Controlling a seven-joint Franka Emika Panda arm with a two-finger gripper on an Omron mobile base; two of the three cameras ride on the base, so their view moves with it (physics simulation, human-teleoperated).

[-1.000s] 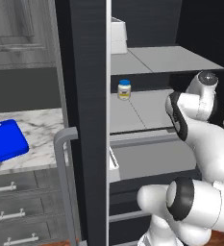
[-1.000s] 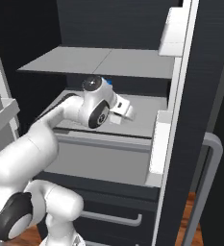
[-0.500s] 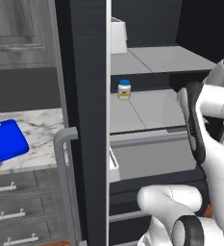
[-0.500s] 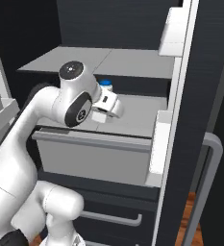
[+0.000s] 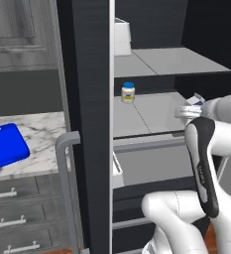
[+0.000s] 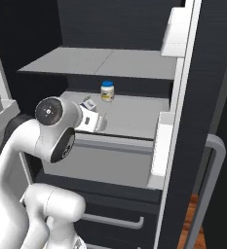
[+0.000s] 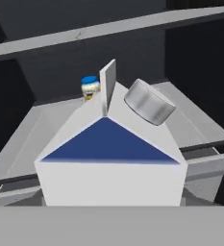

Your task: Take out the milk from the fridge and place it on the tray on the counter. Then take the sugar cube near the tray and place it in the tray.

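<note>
Careful, your claw (image 6: 92,118) grips the milk (image 7: 111,158) over the fridge (image 5: 89,74) shelf; swing wide & it clips the right door or jar (image 6: 106,91)

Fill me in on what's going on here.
The robot arm is drawing the milk out of the open fridge. The carton fills the hand view right in front of the gripper, at the front of the shelf, with the jaws closed on it. A small jar stands farther back on that shelf. The blue tray waits on the counter to the left.
</note>
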